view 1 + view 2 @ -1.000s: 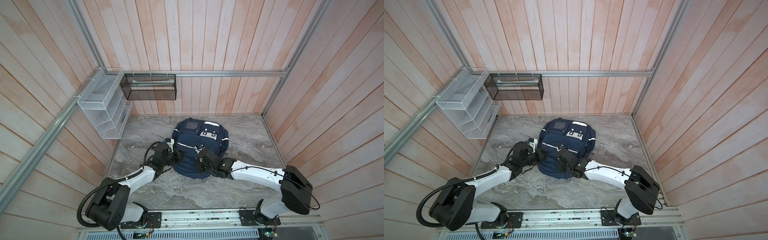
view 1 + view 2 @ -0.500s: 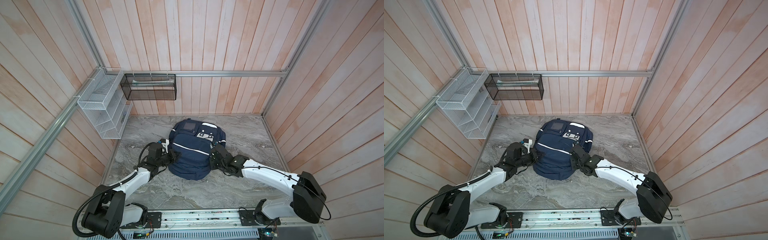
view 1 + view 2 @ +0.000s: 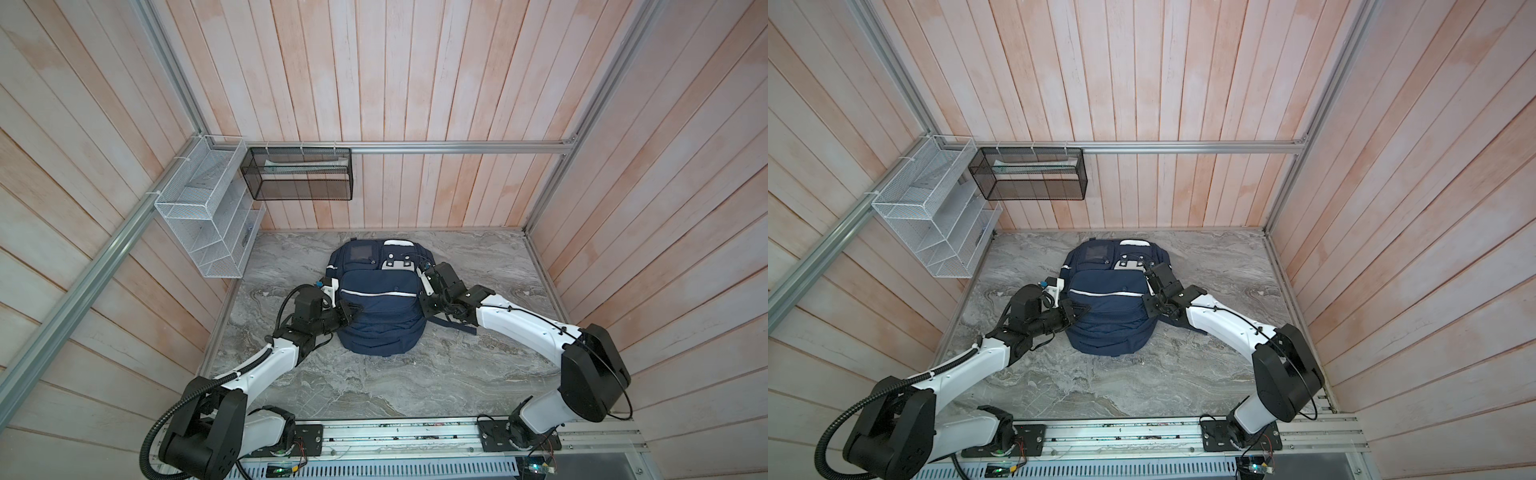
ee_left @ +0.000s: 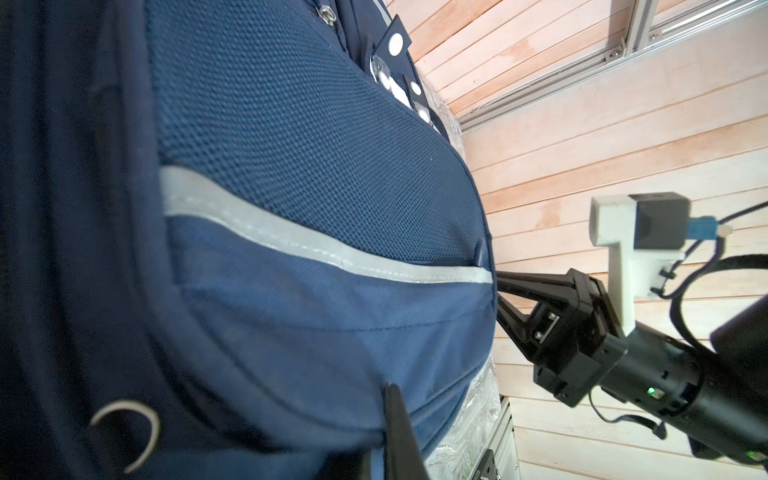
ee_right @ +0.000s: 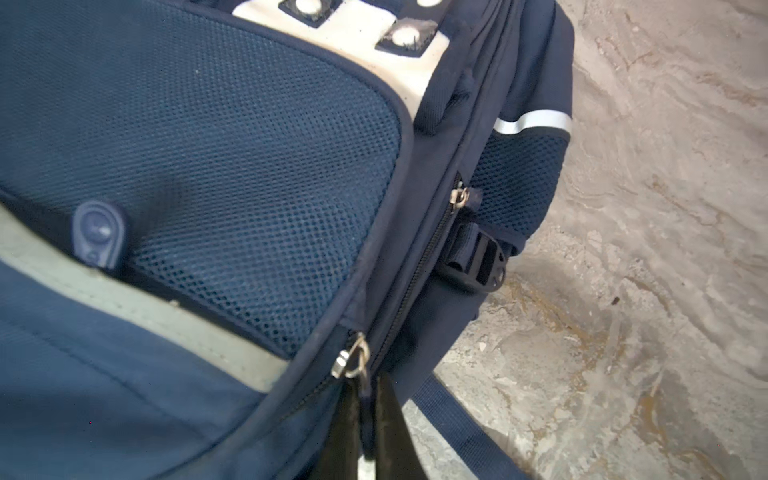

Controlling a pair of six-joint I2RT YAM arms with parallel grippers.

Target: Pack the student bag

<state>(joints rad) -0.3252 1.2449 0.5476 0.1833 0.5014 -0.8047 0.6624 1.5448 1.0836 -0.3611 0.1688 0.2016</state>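
In both top views the bag [image 3: 378,316] lies mid-counter [image 3: 478,382], its long axis running from the near edge to the back wall. The left gripper [image 3: 353,311], jaws clenched, presses the bag's left flank. The right gripper [image 3: 422,276] has slid up the right flank toward the far end.

Left wrist: one fingertip [image 4: 397,419] shows against the fabric.

Right wrist: the zip pull [image 5: 365,415] sits between narrow jaws, the zip running on ahead. Gripped or freed, I cannot tell.
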